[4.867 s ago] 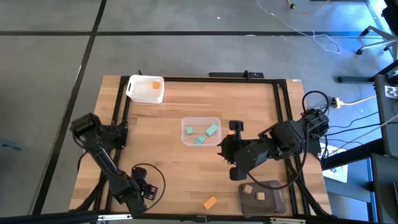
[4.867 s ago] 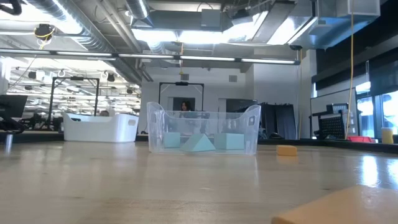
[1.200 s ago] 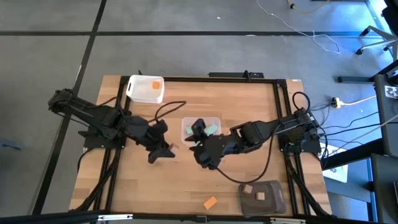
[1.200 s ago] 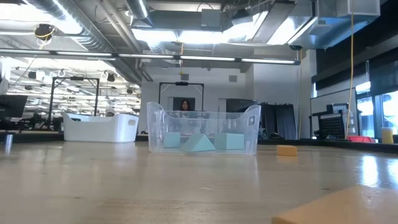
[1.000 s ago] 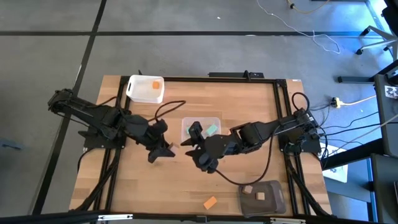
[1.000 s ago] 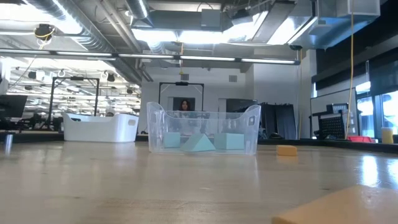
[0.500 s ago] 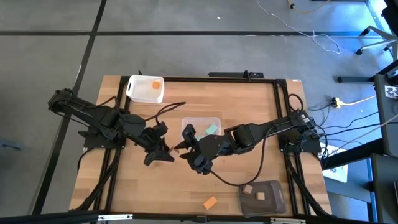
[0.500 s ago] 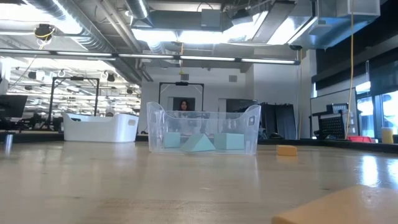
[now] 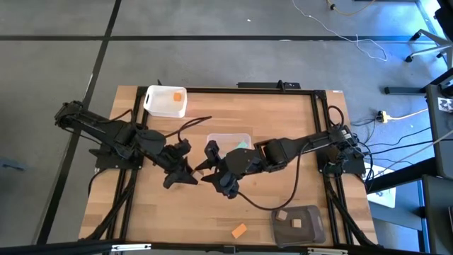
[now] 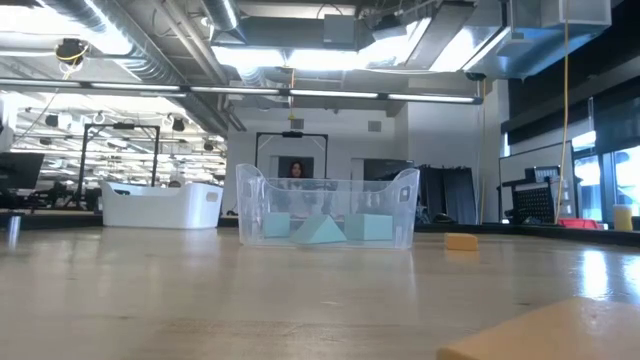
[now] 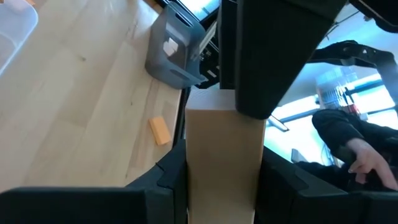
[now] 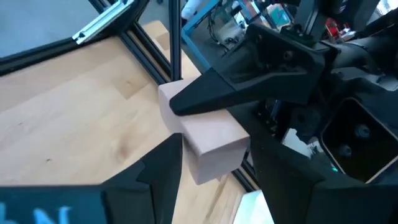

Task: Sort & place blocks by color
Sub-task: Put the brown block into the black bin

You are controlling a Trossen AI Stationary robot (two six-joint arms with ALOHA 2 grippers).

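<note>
Mid-air handover above the table's middle. My left gripper (image 9: 190,171) is clamped, half closed, on a pale tan rectangular wooden block (image 11: 222,158), holding it off the table. My right gripper (image 12: 211,163) reaches in from the right with its fingers spread wide on either side of the same block, bracketing it; I cannot tell whether they press on it yet. I judge the block is passed this way because the dark grey tub (image 9: 298,224), holding other tan blocks, sits at the near right, on my right arm's side. Teal blocks lie in the clear plastic tub (image 10: 326,208) at centre; a white tub (image 9: 165,101) holding an orange block stands far left. One loose orange block (image 9: 239,230) lies on the table, near, just left of the grey tub.
</note>
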